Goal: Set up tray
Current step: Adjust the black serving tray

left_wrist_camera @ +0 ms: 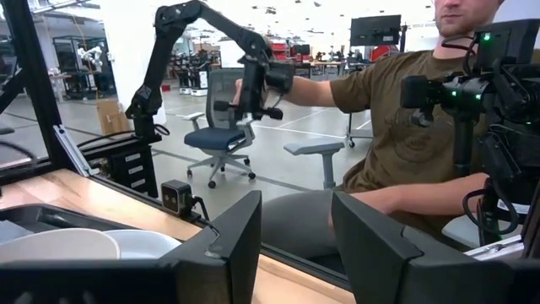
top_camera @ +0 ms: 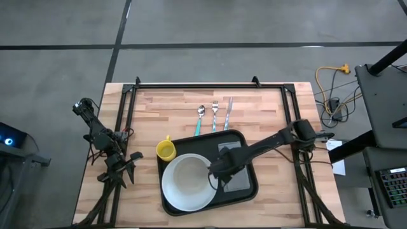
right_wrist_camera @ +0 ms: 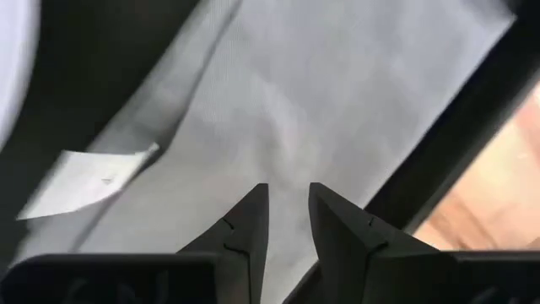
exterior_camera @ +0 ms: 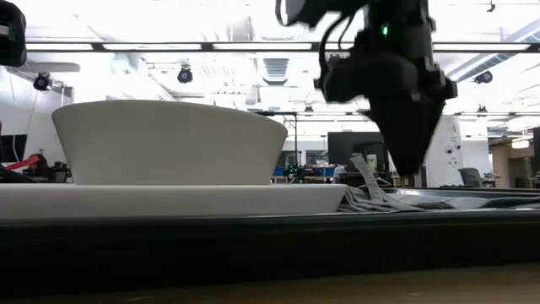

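Observation:
The black tray (top_camera: 210,141) lies at the table's middle near side, and its rim (exterior_camera: 253,245) fills the low view's foreground. On its left part sits a white plate (top_camera: 170,198) with a white bowl (top_camera: 187,175) (exterior_camera: 169,143) on it. A grey folded napkin (top_camera: 241,178) (right_wrist_camera: 321,93) with a white label (right_wrist_camera: 84,181) lies flat on the tray's right part. My right gripper (top_camera: 215,177) (exterior_camera: 407,169) (right_wrist_camera: 288,198) points down just above the napkin's left part, fingers a narrow gap apart, holding nothing. My left gripper (top_camera: 127,166) (left_wrist_camera: 295,211) waits open at the table's left edge.
A yellow cup (top_camera: 166,150) stands in the tray's far left corner. A spoon (top_camera: 200,119), a fork (top_camera: 215,116) and a knife (top_camera: 228,113) lie side by side beyond the tray. A person (left_wrist_camera: 405,127) sits beyond the table in the left wrist view.

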